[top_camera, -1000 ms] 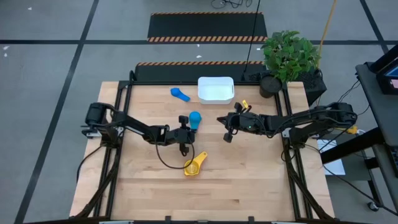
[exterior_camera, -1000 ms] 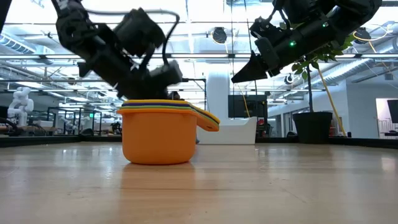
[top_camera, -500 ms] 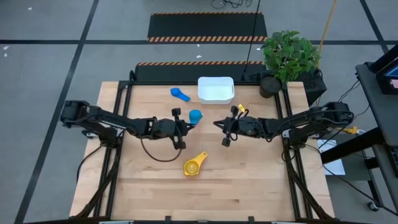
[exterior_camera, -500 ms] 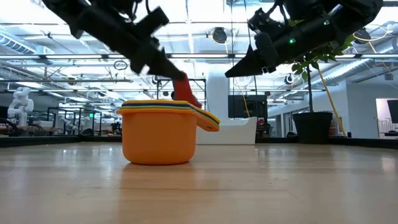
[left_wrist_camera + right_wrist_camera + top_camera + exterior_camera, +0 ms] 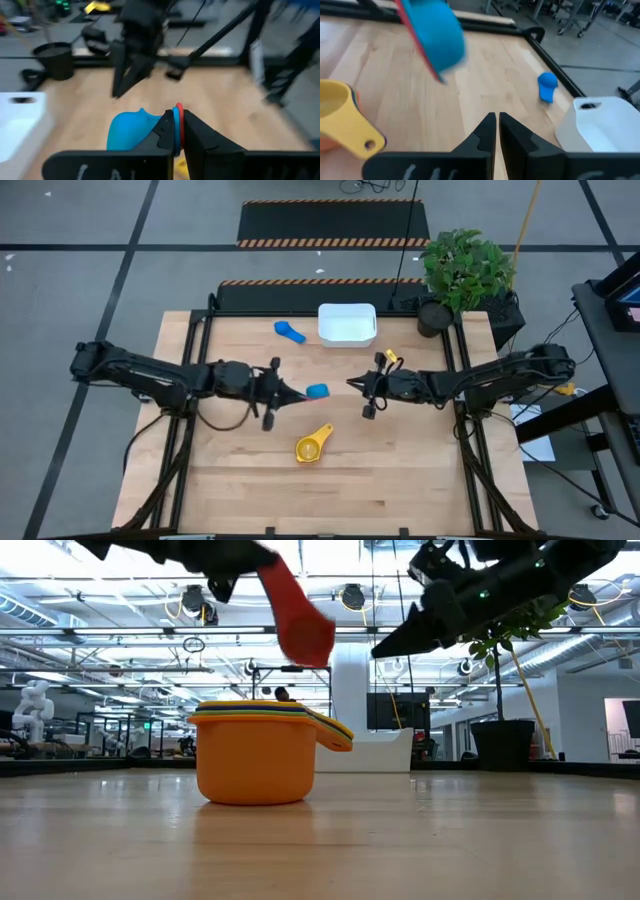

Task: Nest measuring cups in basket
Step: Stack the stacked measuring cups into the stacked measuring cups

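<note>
Left tool (image 5: 292, 393) clenched on blue-and-red cups (image 5: 316, 391), held above bench (image 5: 400, 470). Right tool (image 5: 352, 383) clenched, empty, near basket (image 5: 347, 323).

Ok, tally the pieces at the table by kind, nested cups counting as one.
Plastic measuring-cup pieces: 3 (orange-and-yellow stack, dark blue cup, light blue-and-red pair in left gripper)
White rectangular plastic basket: 1
Potted green plant: 1
Total: 5

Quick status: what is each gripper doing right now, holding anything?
Left gripper: shut on the light blue and red cups, lifted above the table.
Right gripper: shut, holding nothing, hovering mid-table.
</note>
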`<state>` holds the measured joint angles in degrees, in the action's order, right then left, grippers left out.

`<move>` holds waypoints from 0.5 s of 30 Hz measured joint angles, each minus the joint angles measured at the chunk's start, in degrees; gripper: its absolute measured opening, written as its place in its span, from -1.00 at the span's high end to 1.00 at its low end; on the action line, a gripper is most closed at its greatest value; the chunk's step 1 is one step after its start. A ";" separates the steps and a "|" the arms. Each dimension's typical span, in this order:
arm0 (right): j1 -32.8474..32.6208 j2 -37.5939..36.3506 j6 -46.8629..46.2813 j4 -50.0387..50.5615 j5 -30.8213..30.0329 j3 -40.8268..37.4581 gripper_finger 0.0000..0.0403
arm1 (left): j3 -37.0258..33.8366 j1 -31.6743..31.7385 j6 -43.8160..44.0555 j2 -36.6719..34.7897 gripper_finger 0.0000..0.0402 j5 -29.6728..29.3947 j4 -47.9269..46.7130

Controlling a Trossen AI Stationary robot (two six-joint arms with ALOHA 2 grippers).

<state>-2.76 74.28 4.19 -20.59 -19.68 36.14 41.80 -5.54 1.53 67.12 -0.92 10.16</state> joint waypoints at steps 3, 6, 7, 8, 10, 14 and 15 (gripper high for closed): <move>0.39 -3.06 -0.45 4.79 -0.55 0.00 0.93 | 0.03 0.02 3.95 -2.71 0.93 5.04 -1.68; 0.46 -6.15 -0.46 9.91 -2.06 0.00 0.93 | 3.18 -0.06 5.46 -2.96 0.93 8.73 -6.67; 0.46 -6.84 -0.46 10.31 -2.80 0.01 0.93 | 4.61 0.00 5.72 -2.98 0.93 9.57 -10.68; 0.46 -7.73 -0.49 11.22 -3.04 0.07 0.93 | 6.41 0.00 5.76 -2.63 0.93 10.20 -14.64; 0.46 -9.38 -0.46 14.20 -2.97 0.02 0.93 | 10.95 0.01 5.66 -0.40 0.93 12.01 -19.93; 0.46 -11.40 -0.42 17.97 -2.85 0.02 0.93 | 19.04 0.61 5.34 4.22 0.93 18.76 -28.77; 0.46 -11.73 -0.42 18.48 -2.84 0.02 0.93 | 21.12 0.82 5.66 5.42 0.93 20.73 -29.72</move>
<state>-2.31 62.55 3.78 -2.11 -22.52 36.16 62.92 -4.72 7.19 72.53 19.81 -19.55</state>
